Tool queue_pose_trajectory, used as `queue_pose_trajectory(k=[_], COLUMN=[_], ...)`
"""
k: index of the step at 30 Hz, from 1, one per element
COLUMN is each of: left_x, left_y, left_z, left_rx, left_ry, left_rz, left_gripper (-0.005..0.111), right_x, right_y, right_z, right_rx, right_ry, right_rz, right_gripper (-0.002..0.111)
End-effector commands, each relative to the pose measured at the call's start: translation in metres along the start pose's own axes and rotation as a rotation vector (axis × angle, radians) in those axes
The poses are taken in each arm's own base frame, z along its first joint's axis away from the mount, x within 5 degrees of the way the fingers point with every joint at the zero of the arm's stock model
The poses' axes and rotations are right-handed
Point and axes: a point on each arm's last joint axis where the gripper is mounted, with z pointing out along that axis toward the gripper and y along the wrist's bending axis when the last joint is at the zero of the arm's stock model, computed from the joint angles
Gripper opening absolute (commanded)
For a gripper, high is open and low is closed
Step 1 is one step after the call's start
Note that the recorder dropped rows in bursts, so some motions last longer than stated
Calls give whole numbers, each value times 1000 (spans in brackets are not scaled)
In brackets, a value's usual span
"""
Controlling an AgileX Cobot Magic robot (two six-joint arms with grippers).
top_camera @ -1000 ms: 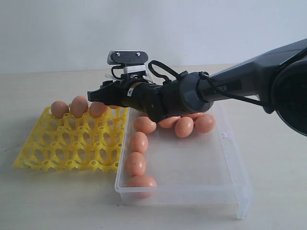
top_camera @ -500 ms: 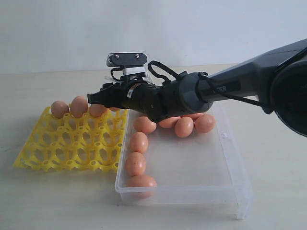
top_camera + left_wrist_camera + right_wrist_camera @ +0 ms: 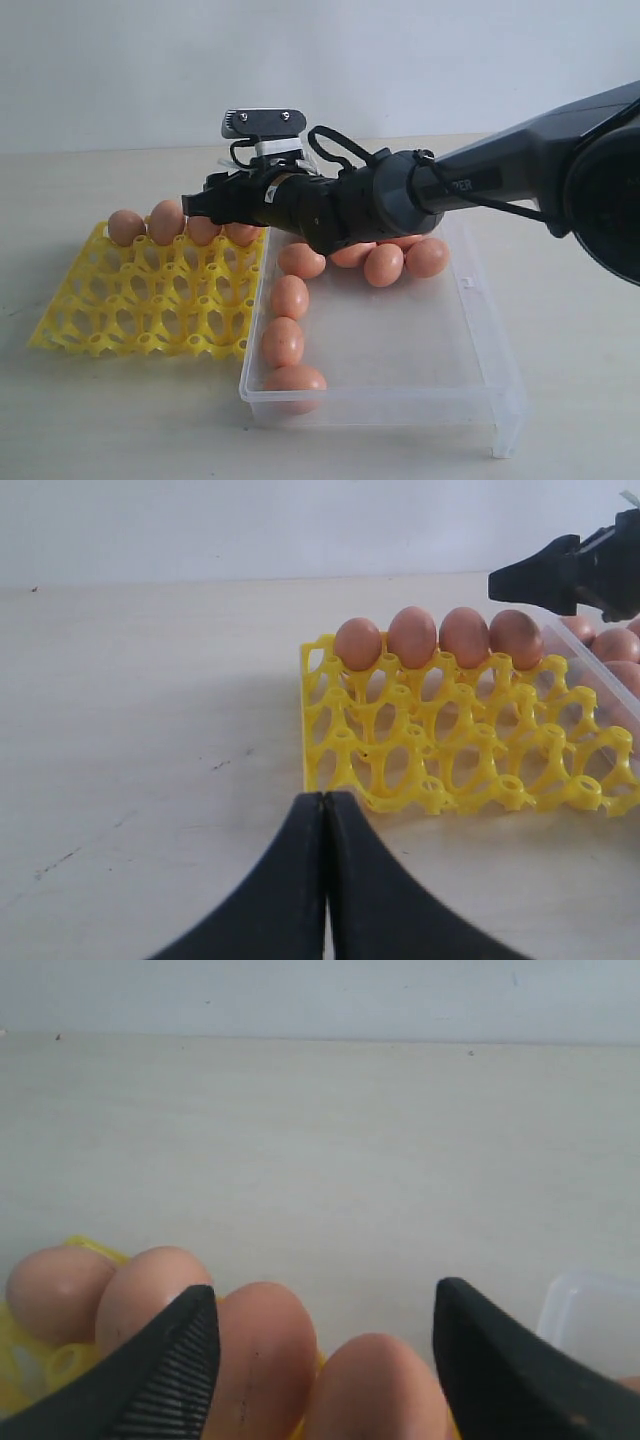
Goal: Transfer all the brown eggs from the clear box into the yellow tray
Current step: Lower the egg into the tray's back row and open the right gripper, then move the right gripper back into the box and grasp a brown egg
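Your right gripper (image 3: 325, 1295) stands wide above the eggs (image 3: 165, 222) lining the yellow tray's (image 3: 62, 300) far edge; nearer cups (image 3: 140, 315) lie open.

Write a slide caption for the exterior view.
Open right gripper over four brown oval eggs seated in the yellow plastic grid tray; more eggs lie in the clear plastic box.
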Motion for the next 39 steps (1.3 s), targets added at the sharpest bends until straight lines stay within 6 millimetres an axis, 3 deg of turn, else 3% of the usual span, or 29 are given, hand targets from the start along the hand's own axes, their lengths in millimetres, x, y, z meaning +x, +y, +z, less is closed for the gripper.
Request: queue_pose_trajectory(k=[1, 5, 7, 9, 11, 15, 19, 23, 29, 39], left_x=[-2, -2, -2, -2, -2, -2, -2, -2, -2, -2], left_y=[0, 0, 0, 0, 0, 0, 0, 0, 0, 0], left_z=[-1, -1, -1, -1, -1, -1, -1, -1, -1, -1], left_rx=[-2, -2, -2, -2, -2, -2, -2, -2, -2, -2], left_ry=[-19, -19, -19, -19, -19, -19, -19, -19, -19, -19], left_rz=[5, 7, 7, 6, 6, 6, 6, 6, 6, 6], left_gripper=[0, 0, 0, 0, 0, 0, 0, 0, 0, 0], right_x=[-22, -59, -72, -74, -72, -66, -58, -51, -31, 3], right_y=[9, 20, 27, 31, 32, 26, -4, -39, -87, -114], right_z=[-13, -47, -73, -111, -134, -163, -157, -142, -115, -79], right_rx=[-19, -34, -46, -87, -111, -107, 32, 119, 189, 209], right_ry=[-23, 31, 156, 420, 593, 791, 765, 728, 733, 690], right_rz=[-17, -104, -212, -375, -409, -416, -309, -131, 119, 324], right_gripper=[61, 60, 53, 26, 12, 24, 45, 56, 57, 57])
